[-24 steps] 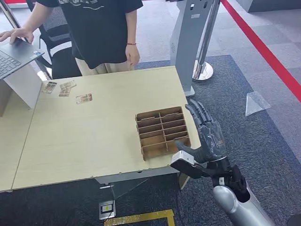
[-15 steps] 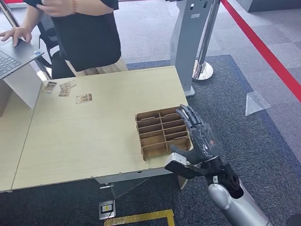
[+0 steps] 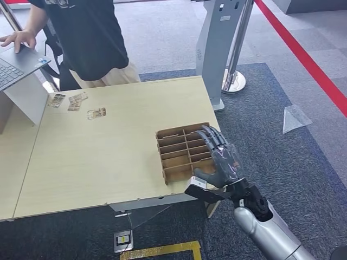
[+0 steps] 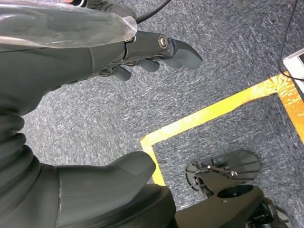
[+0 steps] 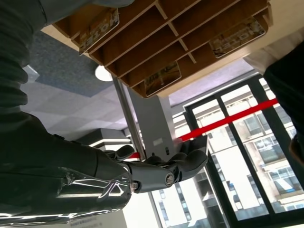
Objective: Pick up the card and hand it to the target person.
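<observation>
Your right hand (image 3: 219,160) is hanging open over the wooden tray (image 3: 180,154), fingers spread, gripping nothing. Arm's reaching in from the table's (image 3: 102,157) near corner.

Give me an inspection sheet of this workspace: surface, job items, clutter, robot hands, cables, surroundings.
Surface: light wooden table.
Job's things: cards lying in the brown divider tray; loose cards at the far side.
Clutter: laptop on a stand.
Robot hands: right robot hand open over the tray's edge; left robot hand empty, over the carpet.
Cables: dark cable on the carpet.
Surroundings: person behind the table, grey kiosk, red barrier belt.
</observation>
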